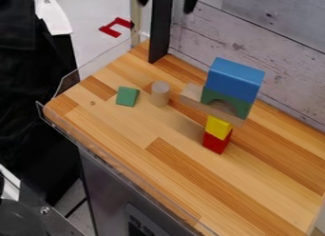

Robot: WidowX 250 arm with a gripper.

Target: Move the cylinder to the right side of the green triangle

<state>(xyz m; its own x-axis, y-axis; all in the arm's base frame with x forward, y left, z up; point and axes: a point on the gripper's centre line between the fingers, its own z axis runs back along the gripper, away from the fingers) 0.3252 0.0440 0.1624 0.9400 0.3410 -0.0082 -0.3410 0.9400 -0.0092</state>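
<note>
At the top edge, the gripper point(167, 4) shows as two dark fingertips set wide apart, open, high above the back of the table. The plain wooden cylinder point(160, 94) stands upright on the left part of the tabletop. Just left of it lies the green triangle point(128, 96), with a narrow strip of wood between the two. Nothing is held by the gripper.
Right of the cylinder, a wooden plank point(195, 100) bears a green arch point(241, 105) under a blue block point(234, 79). Yellow point(218, 126) and red point(215, 143) blocks are under the plank. A dark post point(161, 30) rises behind; a clear rim borders the table point(127, 135).
</note>
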